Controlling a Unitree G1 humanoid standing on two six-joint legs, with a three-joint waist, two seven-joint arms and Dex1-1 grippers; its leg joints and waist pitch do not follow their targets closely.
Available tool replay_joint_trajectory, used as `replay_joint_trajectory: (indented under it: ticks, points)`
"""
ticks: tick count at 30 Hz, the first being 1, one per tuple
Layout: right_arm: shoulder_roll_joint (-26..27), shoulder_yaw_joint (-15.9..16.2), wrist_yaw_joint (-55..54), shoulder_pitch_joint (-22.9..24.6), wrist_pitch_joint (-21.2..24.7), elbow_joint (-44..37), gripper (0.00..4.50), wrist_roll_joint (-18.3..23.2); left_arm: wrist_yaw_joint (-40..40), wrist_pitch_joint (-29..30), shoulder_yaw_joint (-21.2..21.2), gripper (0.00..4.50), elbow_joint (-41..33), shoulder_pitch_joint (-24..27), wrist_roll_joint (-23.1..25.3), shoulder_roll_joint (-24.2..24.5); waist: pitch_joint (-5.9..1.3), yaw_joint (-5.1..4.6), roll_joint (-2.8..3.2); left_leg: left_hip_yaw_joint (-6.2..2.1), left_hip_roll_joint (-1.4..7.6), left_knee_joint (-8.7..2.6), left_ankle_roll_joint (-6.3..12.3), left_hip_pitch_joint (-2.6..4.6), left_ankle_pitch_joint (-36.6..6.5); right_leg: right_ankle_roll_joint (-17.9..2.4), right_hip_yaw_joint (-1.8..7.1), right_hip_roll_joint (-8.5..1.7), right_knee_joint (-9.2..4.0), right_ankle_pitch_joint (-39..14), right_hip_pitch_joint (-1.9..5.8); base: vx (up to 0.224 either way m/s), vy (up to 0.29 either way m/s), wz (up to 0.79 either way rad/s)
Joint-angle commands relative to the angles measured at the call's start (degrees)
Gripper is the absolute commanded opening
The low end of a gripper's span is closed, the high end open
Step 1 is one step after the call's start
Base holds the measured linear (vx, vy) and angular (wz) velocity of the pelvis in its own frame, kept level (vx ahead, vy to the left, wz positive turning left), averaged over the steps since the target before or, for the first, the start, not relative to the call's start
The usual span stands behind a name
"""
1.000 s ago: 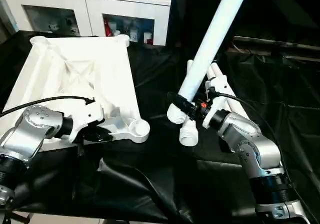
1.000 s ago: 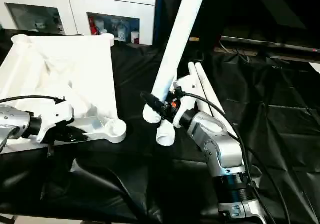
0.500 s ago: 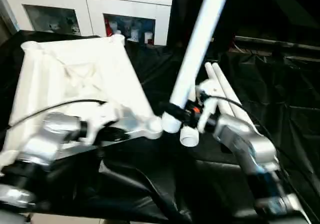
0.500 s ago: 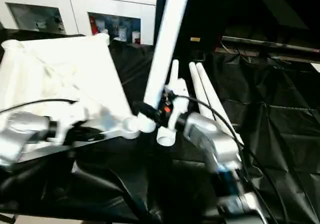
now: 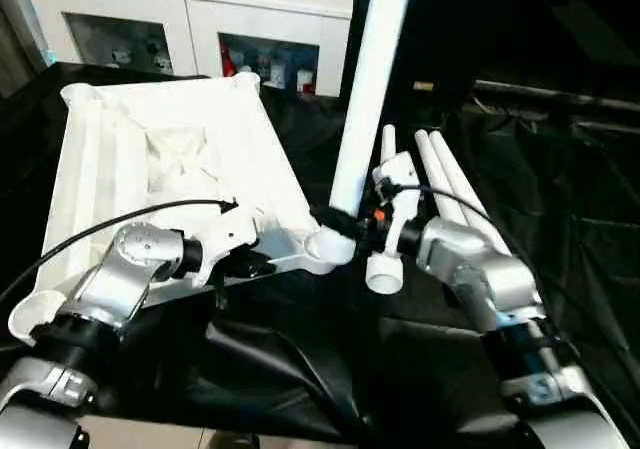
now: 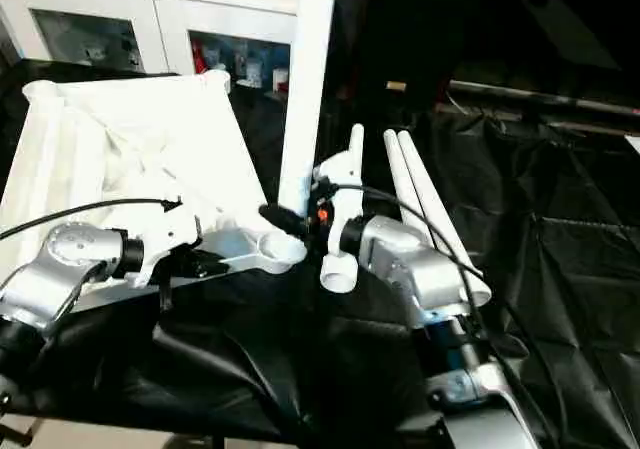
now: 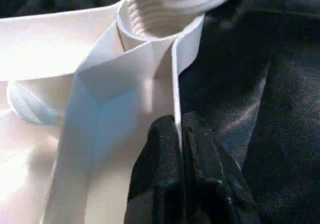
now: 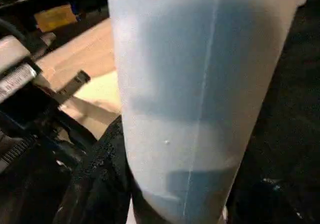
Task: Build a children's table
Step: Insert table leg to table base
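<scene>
I see the left gripper (image 7: pixel 179 149) pinching the tabletop (image 5: pixel 150 159) edge wall beside its corner socket (image 7: pixel 155 14). The right gripper (image 5: pixel 340 221) clamps one leg (image 5: pixel 365 89), near upright, its lower end at that socket. Spare legs (image 5: pixel 450 184) lie on the black cloth (image 5: pixel 560 199).

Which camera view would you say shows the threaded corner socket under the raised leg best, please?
The left wrist view: the corner socket opens toward the camera, inner threads visible, beyond the left gripper shut on the tabletop rim. Both eye views show it as a small ring. In the right wrist view the leg hides it.
</scene>
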Motion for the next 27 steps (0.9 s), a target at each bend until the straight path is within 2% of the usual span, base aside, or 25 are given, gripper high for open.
replay_joint_trajectory:
  ticks: [1,7,10,14,15,17,22,27]
  points:
    - [-0.04,0.24,-0.47,-1.45,-1.76,2.06,1.9,-1.2,-0.59,-0.43,-2.38,0.0,1.16,0.01,1.71,-0.87,-3.06,-0.55,0.48,-1.32,2.3,-4.86,-3.9,1.69,-22.35,-6.07,2.48,-5.08,-5.9,-30.47,0.54,0.0,0.0,0.0]
    - [1.83,-0.85,-0.63,-3.29,-4.04,7.06,1.9,-1.39,-2.83,-0.37,-2.52,0.0,-0.39,-0.14,1.13,-0.61,-3.14,-0.68,0.51,-1.4,2.35,-4.97,-4.08,1.69,-23.08,-6.68,2.51,-5.08,-5.75,-29.59,0.52,0.0,0.0,0.0]
    - [2.09,-0.41,0.93,-4.63,-5.1,9.56,1.9,-2.13,-3.89,-0.86,-2.99,0.0,-0.31,-0.59,1.57,-0.61,-3.21,-0.54,0.53,-1.22,2.42,-4.98,-4.06,1.74,-22.38,-7.39,2.62,-5.04,-5.6,-27.22,0.54,0.0,0.0,0.0]
    - [1.97,0.41,2.19,-5.5,-5.93,11.86,1.9,-3.03,-4.89,-0.67,-3.4,0.0,-1.13,-0.65,1.59,-0.37,-3.44,-0.41,0.57,-1.06,2.44,-5.03,-3.91,1.47,-20.16,-8.63,2.63,-4.86,-4.96,-22.59,0.94,0.0,0.0,0.0]
    - [1.92,0.48,2.36,-5.52,-6.01,12.05,1.9,-3.09,-5.14,-0.47,-3.41,0.0,-1.65,-0.55,1.49,-0.25,-3.45,-0.3,0.34,-0.94,2.46,-5.01,-3.74,1.45,-19.35,-8.94,2.64,-4.79,-4.79,-21.35,0.96,0.0,0.0,0.0]
    - [1.86,0.53,2.79,-5.7,-6.17,12.75,1.9,-3.2,-5.61,-0.14,-3.35,0.0,-2.5,-0.47,1.39,0.02,-3.46,-0.16,0.48,-0.88,2.48,-5.05,-3.65,1.42,-18.84,-9.34,2.64,-4.79,-4.64,-20.05,1.11,0.0,0.0,0.0]
    - [1.75,0.24,4.75,-6.69,-6.42,14.91,1.9,-3.15,-6.86,0.32,-2.93,0.0,-4.39,-0.33,1.52,0.96,-3.34,-0.26,0.53,-1.01,2.51,-5.07,-3.96,1.56,-20.65,-9.02,2.64,-4.95,-4.93,-22.84,1.01,0.0,0.0,0.0]
    - [1.66,-0.74,7.13,-7.59,-5.07,15.4,1.9,-2.16,-7.06,0.53,-2.8,0.0,-4.99,-0.71,1.75,1.62,-3.26,-0.31,0.53,-1.07,2.55,-5.18,-4.06,1.6,-21.24,-9.08,2.64,-4.87,-4.94,-22.92,0.91,0.0,0.0,0.0]
